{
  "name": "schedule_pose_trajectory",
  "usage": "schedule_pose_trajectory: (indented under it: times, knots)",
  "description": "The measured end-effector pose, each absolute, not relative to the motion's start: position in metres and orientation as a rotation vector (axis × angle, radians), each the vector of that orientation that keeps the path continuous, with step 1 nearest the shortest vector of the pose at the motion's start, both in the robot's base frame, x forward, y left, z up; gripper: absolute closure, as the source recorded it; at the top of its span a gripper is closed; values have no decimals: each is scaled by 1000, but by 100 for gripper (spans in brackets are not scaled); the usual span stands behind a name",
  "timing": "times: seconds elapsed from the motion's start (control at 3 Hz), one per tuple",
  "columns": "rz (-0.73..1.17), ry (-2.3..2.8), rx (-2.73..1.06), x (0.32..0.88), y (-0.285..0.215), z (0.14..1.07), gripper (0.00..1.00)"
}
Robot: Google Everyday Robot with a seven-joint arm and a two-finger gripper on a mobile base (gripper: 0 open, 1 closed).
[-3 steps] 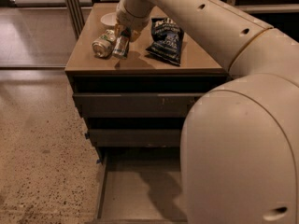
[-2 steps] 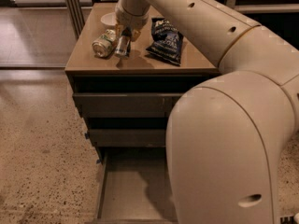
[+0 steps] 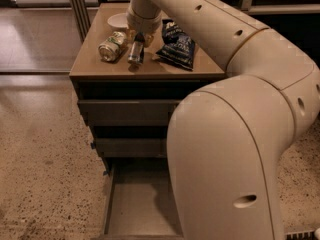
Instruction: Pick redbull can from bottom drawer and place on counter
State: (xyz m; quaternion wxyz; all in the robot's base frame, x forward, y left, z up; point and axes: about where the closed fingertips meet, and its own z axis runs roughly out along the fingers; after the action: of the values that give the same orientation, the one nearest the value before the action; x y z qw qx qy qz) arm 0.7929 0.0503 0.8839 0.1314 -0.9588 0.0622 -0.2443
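The redbull can (image 3: 135, 52), slim and silver-blue, is over the tan counter (image 3: 90, 66), its lower end at or just above the surface. My gripper (image 3: 138, 38) comes down from above at the counter's middle and is opening around the can's upper end. The bottom drawer (image 3: 135, 204) is pulled open below, and the part of its floor that shows is bare. My arm's large elbow hides the drawer's right part.
A fatter green-and-white can (image 3: 112, 46) lies on its side just left of the redbull can. A dark chip bag (image 3: 177, 46) lies to the right, and a white bowl (image 3: 119, 20) is at the back. Two closed drawers (image 3: 125, 111) sit above the open one.
My arm's elbow has swung left and nearer the camera, covering more of the cabinet and drawer. The gripper and the redbull can stay at nearly the same spot on the counter.
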Motion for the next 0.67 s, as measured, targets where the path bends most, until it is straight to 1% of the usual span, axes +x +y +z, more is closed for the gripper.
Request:
schedule_pose_trajectory:
  times: [0.67]
  knots:
    - [-686,204,-2806,798,48,876,32]
